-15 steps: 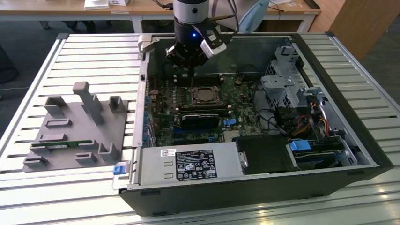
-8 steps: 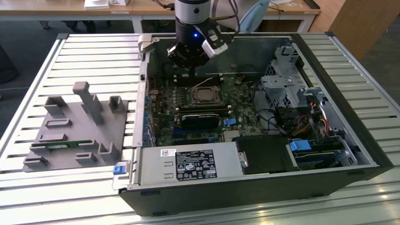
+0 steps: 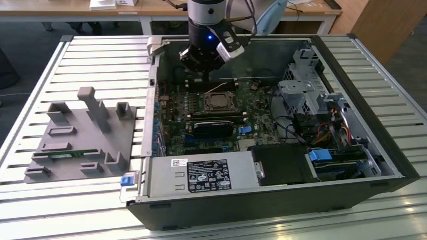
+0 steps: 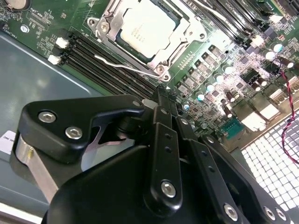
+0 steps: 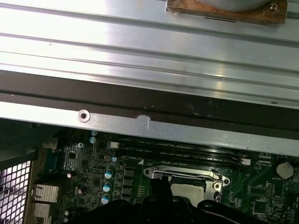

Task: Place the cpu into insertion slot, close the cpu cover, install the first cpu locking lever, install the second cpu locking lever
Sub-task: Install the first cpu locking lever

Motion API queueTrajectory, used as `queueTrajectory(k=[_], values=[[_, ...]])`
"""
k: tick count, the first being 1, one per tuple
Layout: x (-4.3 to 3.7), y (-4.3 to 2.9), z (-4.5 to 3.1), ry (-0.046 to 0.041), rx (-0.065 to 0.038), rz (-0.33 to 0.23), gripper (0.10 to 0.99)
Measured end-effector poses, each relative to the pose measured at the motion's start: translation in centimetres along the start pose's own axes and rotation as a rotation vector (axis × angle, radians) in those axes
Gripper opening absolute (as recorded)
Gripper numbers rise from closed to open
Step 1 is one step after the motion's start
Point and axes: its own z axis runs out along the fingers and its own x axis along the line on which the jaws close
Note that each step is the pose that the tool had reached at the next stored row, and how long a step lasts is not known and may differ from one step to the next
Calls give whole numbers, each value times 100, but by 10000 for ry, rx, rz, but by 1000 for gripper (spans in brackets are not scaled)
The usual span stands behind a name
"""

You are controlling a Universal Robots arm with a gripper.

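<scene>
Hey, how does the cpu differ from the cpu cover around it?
The cpu is a solid, pale square plate; the cpu cover is an open metal frame with a square hole. The cpu lies inside; the cpu cover surrounds it. Both look silvery and lie flat in the socket.

Cpu (image 4: 145,29): thin square chip with dull silvery top, seated flat in the motherboard socket, visible in both wrist views. Cpu cover (image 4: 106,21): silvery metal frame plate, closed down flat around the chip, chip showing through its square opening. Thin wire locking lever (image 4: 122,66) lying alongside the frame's edge.
</scene>
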Motion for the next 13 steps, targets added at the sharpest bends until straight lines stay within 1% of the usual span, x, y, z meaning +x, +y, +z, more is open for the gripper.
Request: queueTrajectory(k=[13], values=[[-34, -4, 3, 0, 0, 0, 106]])
